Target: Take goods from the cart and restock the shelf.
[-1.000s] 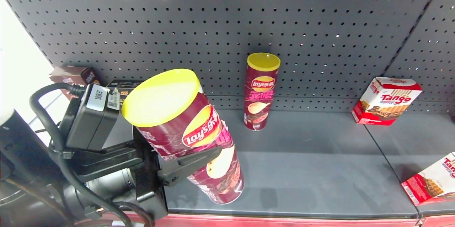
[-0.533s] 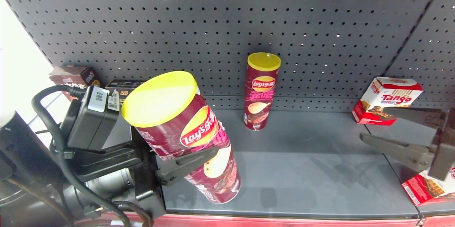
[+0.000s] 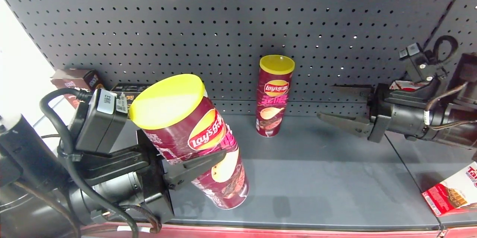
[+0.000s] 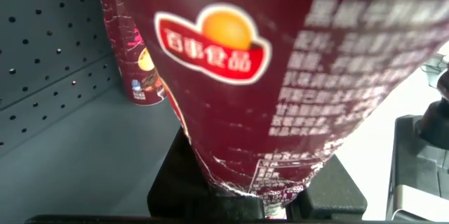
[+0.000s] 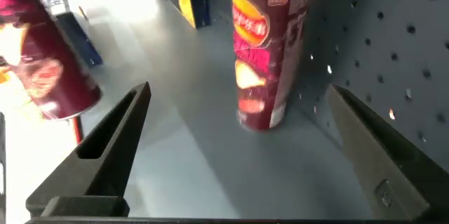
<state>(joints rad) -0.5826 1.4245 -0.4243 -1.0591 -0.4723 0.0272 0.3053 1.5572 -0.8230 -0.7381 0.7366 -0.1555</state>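
Left pincer [image 3: 201,144] is clamped tight on the chips can [image 3: 179,118], one dark finger [image 3: 197,167] crossing the front of the maroon tube about halfway down. The can leans hard, its yellow lid tipped up and toward the robot's left, its base down low over the front part of the shelf [image 3: 316,178]. Whether that base touches the grey shelf, I cannot tell. From the left wrist, the can's printed side [image 4: 280,76] looms right over the pincer's black body.

Over on the right, the right pincer [image 3: 328,102] is spread wide with nothing between its fingers. It hangs above the shelf, pointing toward the robot's left. In the right wrist view its two dark fingers [image 5: 119,147] frame the second chips can [image 5: 270,48], which stands well ahead of the tips, apart from them.

That second can [image 3: 274,96] stands upright at the back of the shelf, close against the perforated back panel [image 3: 223,25], yellow lid on top. It stands between the two pincers and well apart from the held can.

At the far left end sit two dark boxes [image 3: 74,79], back by the panel. At the shelf's right front corner lies a red and white wafer box [image 3: 452,191], tilted.
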